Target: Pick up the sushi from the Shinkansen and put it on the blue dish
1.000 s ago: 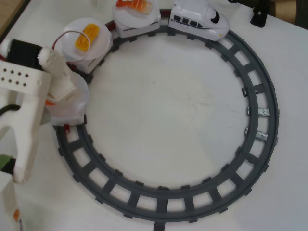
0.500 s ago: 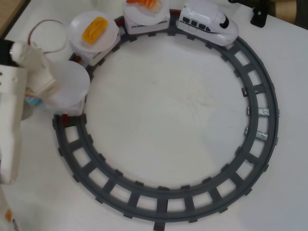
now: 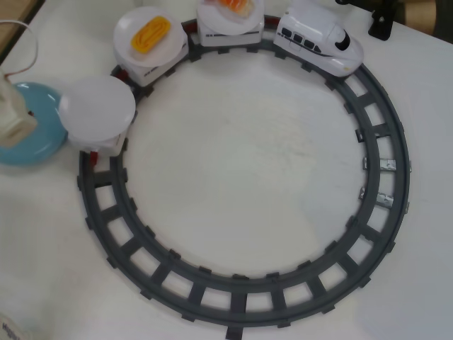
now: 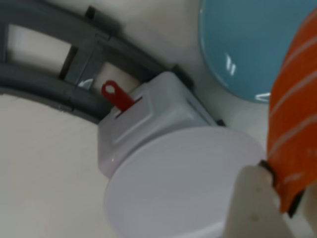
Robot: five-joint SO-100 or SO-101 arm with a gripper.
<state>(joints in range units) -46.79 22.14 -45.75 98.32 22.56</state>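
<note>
My gripper [image 3: 13, 117] is at the left edge of the overhead view, over the blue dish [image 3: 41, 145]. In the wrist view the gripper [image 4: 285, 198] is shut on the sushi [image 4: 294, 99], an orange salmon piece with white stripes, held near the blue dish [image 4: 247, 44] and just beside its rim. The sushi is hidden in the overhead view. The Shinkansen [image 3: 322, 39] stands on the track at the top right. Its last car carries an empty white plate [image 3: 97, 106], which also shows in the wrist view [image 4: 183, 183].
A grey circular track [image 3: 386, 177] fills the table. One car holds a yellow egg piece [image 3: 151, 35], another an orange shrimp piece [image 3: 232, 7]. A red coupler [image 4: 116, 94] sticks out of the last car [image 4: 148, 114]. A cable [image 3: 28, 42] loops at the far left.
</note>
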